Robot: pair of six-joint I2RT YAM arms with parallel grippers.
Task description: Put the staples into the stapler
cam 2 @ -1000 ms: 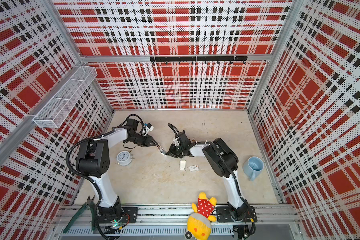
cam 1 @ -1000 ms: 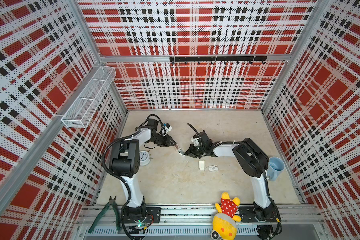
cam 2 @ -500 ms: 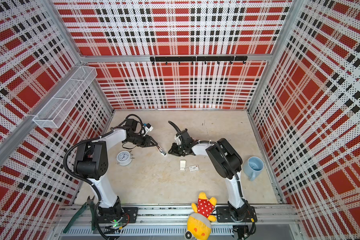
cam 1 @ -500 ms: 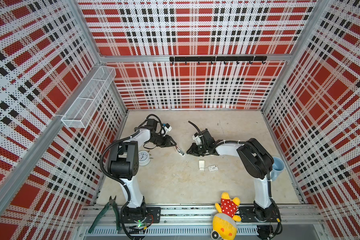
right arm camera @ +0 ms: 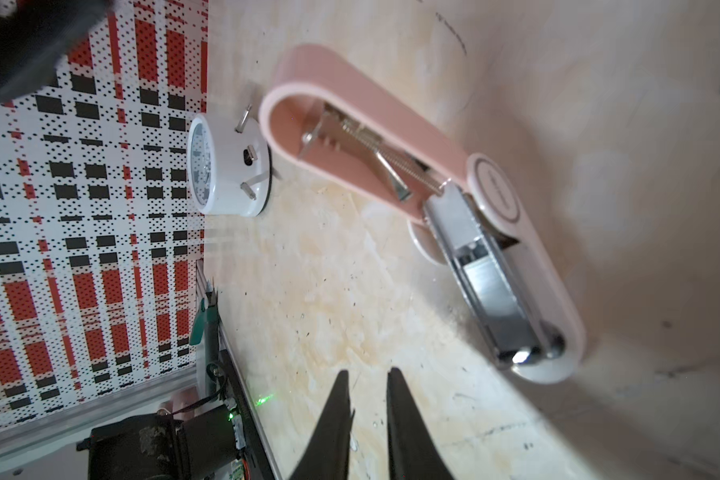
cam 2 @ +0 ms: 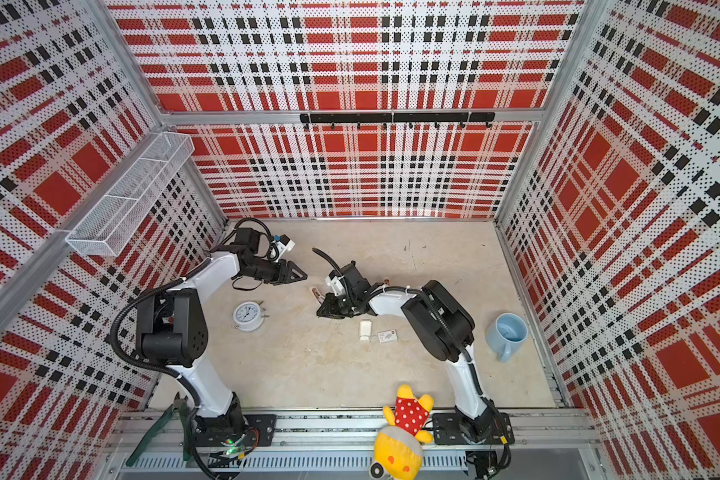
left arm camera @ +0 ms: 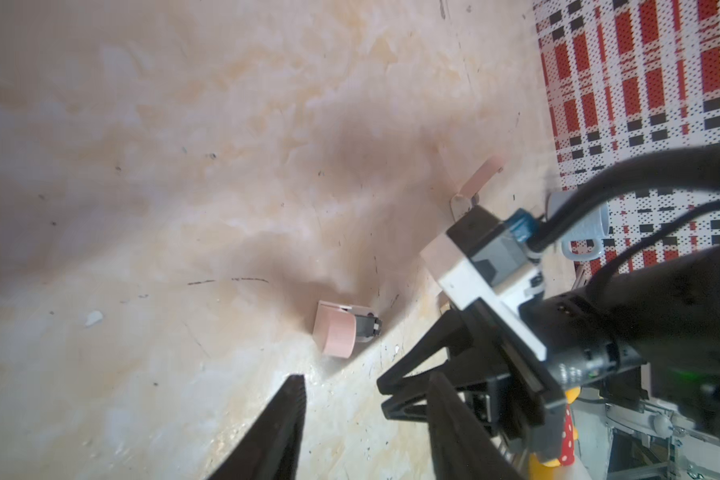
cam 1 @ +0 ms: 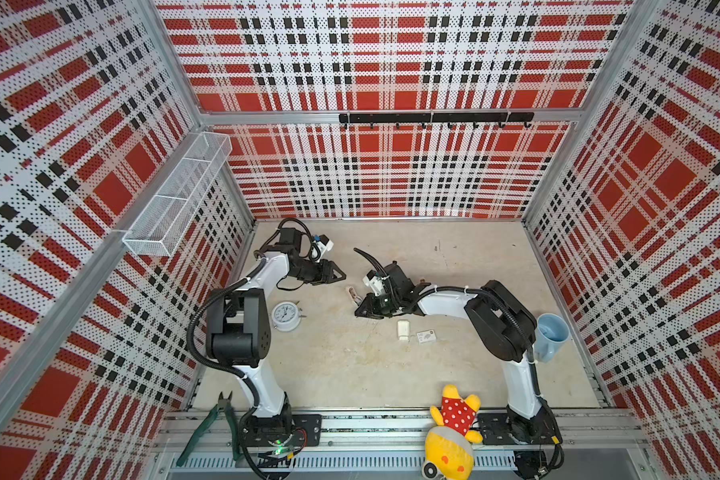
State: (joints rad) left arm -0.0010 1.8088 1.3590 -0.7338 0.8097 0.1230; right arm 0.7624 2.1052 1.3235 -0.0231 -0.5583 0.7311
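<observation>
1. Pink plastic and bare silver metal make up the stapler (right arm camera: pixel 454 220). It lies open on the worktop (cam 1: pixel 350 374), its lid swung back and its channel exposed.
2. In the right wrist view it sits ahead of the right end effector (right arm camera: pixel 368 372), near the fingertips but apart from them.
3. That end effector stands narrow, with only a slim gap between its fingers and nothing seen in it.
4. In both top views the stapler lies just left of the frame's centre, between the two end effectors. It is just above the right one's tips and to the lower right of the left end effector (cam 1: pixel 338 274).
5. The left end effector stands wide with nothing between its fingers.
6. I cannot tell whether staples sit in the channel. The staple box (cam 1: pixel 427 336) lies to the lower right of the right end effector, beside a small white piece (cam 1: pixel 402 330).
7. The worktop is mottled beige and scuffed, and perforated red, black and white plaid walls (cam 1: pixel 391 174) enclose it.
8. A white clock (cam 1: pixel 285 316) lies at centre left and a blue mug (cam 1: pixel 551 334) stands at right.
9. Both arms rise from the lower edge and fold at the elbow. The left wrist points right, while the right forearm reaches left, low over the worktop.
</observation>
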